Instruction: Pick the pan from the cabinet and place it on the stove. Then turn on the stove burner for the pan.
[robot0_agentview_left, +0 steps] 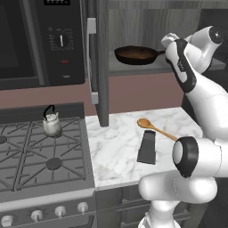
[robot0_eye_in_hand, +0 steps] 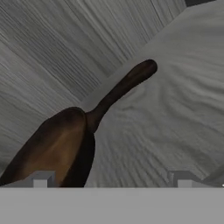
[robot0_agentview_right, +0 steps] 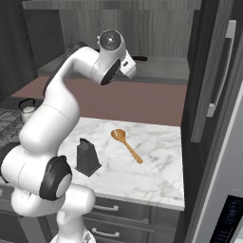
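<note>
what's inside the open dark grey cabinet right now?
On the grey shelf of the tall dark grey wood-grain cabinet sits the round dark brown pan, its thin black handle pointing at the gripper. The arm covers the shelf's right end.

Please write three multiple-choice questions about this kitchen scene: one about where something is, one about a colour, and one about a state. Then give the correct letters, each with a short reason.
1. Where is the pan?
A. On the stove
B. On the shelf inside the cabinet
C. On the marble counter

2. What colour is the kettle?
A. Silver
B. Red
C. Dark brown

3. What is the state of the gripper?
A. Shut on the pan's handle
B. Shut on the wooden spoon
C. Open, holding nothing

Answers: B, the left base view shows the pan resting on the grey shelf behind the open door. A, the kettle on the grates has a silver body. C, in the hand view the fingers stand wide apart at the bottom, with the pan ahead of them, not between them.
</note>
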You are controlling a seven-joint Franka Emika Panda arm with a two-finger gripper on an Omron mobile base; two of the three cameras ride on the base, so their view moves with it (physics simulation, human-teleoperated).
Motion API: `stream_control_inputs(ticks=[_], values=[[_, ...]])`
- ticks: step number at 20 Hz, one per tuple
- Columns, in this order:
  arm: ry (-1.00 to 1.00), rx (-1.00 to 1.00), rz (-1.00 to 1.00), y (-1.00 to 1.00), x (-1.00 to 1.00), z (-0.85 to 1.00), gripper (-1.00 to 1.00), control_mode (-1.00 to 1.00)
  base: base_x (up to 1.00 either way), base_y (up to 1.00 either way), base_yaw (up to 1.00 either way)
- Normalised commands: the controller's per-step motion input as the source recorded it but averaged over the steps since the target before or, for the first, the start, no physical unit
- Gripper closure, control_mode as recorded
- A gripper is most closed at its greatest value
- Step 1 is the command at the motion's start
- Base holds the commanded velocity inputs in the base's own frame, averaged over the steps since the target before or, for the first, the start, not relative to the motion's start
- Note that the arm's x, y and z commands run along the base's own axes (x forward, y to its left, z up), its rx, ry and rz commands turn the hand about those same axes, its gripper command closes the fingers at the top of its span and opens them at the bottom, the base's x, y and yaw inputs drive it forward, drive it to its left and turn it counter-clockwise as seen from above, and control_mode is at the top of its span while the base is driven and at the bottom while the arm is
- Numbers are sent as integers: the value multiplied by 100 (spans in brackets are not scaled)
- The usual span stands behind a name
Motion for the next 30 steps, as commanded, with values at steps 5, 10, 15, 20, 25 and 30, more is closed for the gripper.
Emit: stream_control_inputs(ticks=[5, 10, 15, 20, 25, 30], values=[[2, 4, -7, 0, 24, 0, -100, -100, 0, 0, 0], [1, 5, -6, 0, 26, 0, -100, -100, 0, 0, 0], [2, 4, -4, -1, 24, 0, -100, -100, 0, 0, 0], [3, 3, -3, -2, 23, -1, -100, -100, 0, 0, 0], [3, 2, -3, -1, 26, -3, -100, -100, 0, 0, 0], [3, 1, -2, 0, 28, -7, -100, -100, 0, 0, 0]])
